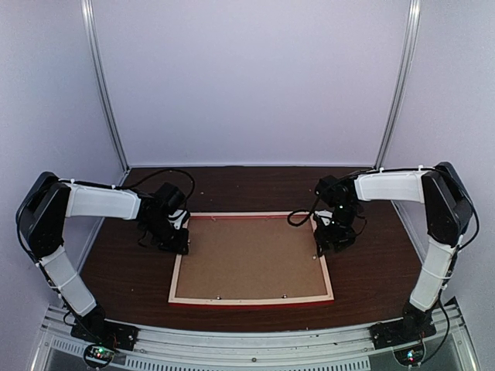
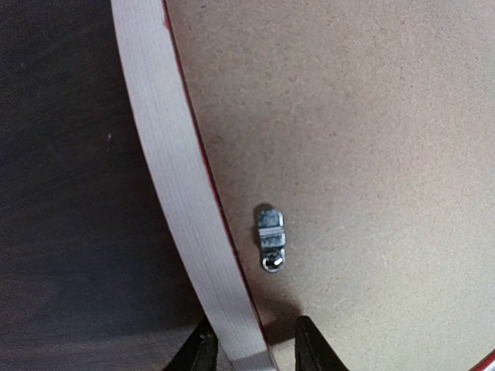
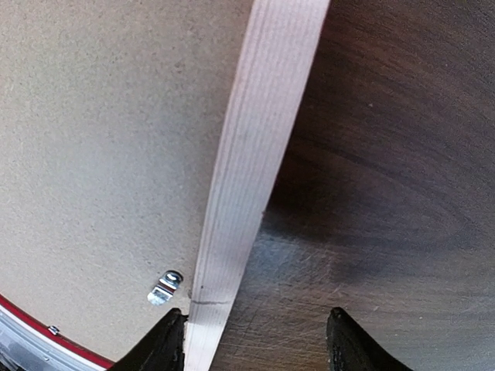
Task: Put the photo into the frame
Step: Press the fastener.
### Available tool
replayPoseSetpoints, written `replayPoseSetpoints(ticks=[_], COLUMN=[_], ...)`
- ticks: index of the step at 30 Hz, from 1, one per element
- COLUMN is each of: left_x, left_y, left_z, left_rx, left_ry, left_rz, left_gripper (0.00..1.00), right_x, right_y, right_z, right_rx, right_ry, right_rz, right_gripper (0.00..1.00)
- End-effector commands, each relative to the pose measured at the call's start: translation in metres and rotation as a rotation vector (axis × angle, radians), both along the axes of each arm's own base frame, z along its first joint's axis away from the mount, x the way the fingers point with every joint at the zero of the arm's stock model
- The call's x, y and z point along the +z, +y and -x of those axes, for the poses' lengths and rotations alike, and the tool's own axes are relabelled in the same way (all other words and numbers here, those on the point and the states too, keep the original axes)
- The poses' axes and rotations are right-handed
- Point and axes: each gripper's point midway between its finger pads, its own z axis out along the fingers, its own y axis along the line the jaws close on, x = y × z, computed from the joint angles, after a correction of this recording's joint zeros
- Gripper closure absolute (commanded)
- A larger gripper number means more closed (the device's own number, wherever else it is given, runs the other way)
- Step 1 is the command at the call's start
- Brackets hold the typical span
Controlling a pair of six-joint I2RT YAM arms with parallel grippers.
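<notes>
On dark table (image 1: 379, 270), frame (image 1: 255, 297) face-down, pale back, red edge

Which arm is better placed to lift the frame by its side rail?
Left, probably: the left tool straddles the frame's pale rail closely, while the right tool stands wider, one finger out over the table.

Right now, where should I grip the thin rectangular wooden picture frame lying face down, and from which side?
I would grip a pale side rail of the thin rectangular wooden picture frame from straight above, straddling it: the rail is narrow, while the brown backing board fills the flat middle.
</notes>
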Motion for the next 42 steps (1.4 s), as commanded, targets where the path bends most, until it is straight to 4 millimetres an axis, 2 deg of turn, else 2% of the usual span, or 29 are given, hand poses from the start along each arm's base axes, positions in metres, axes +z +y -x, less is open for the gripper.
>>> replayPoseSetpoints(ticks=[1,20,28,35,42], left_x=[0.006,0.003,0.004,0.002,0.004], left_y=[-0.001,0.0,-0.001,0.0,-0.001], left_z=[0.001,0.002,0.002,0.003,0.003], left_rx=[-0.001,0.001,0.001,0.002,0.0], left_ry=[-0.007,0.002,0.001,0.005,0.002], left_rz=[-0.004,-0.005,-0.005,-0.006,-0.003], left_gripper=[0.64,0.64,0.64,0.64,0.64], right_x=[0.012,-0.013,-0.014,-0.018,-0.018], right_y=[0.001,0.009,0.009,0.018,0.024], right_z=[0.001,0.009,0.005,0.008,0.0], right_rx=[0.013,0.022,0.027,0.036,0.02], right_ry=[-0.031,0.009,0.003,0.009,-0.022], right_rz=[-0.003,-0.015,0.005,-0.015,-0.032], right_gripper=[0.38,0.4,0.4,0.41,0.43])
